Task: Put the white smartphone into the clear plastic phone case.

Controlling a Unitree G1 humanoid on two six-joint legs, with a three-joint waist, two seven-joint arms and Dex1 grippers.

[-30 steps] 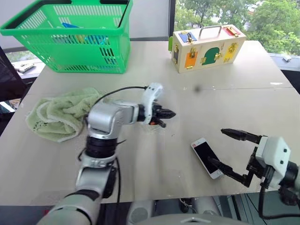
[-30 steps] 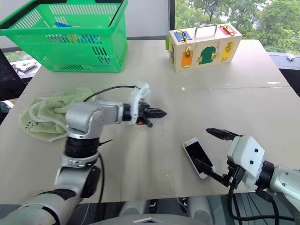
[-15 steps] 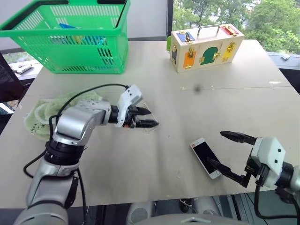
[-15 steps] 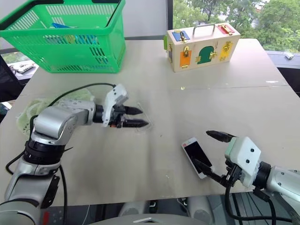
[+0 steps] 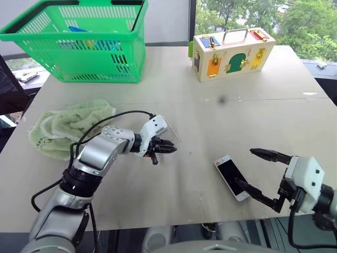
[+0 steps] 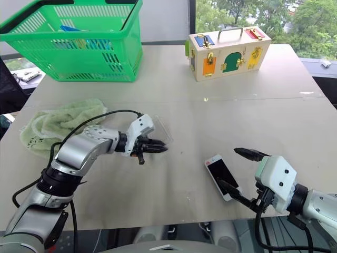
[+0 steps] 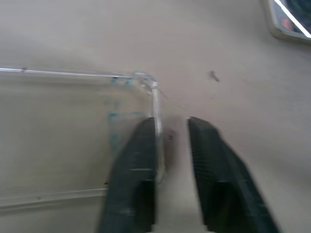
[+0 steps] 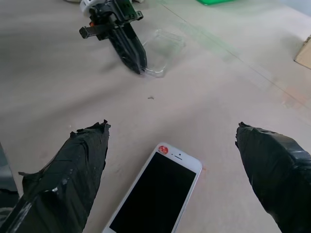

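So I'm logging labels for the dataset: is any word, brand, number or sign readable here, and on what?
None can be read.
white smartphone: a small red round sticker near its top edge, no legible mark on it.
wooden lock box: coloured panels and brass latches, no lettering.
green basket: no label visible.

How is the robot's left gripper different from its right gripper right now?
The left gripper is slightly open and closing, at the edge of the clear plastic phone case; the right gripper is wide open and holds nothing. The left gripper is out over the middle of the table; the right gripper sits at the near edge, straddling the white smartphone. Both have two black fingers.
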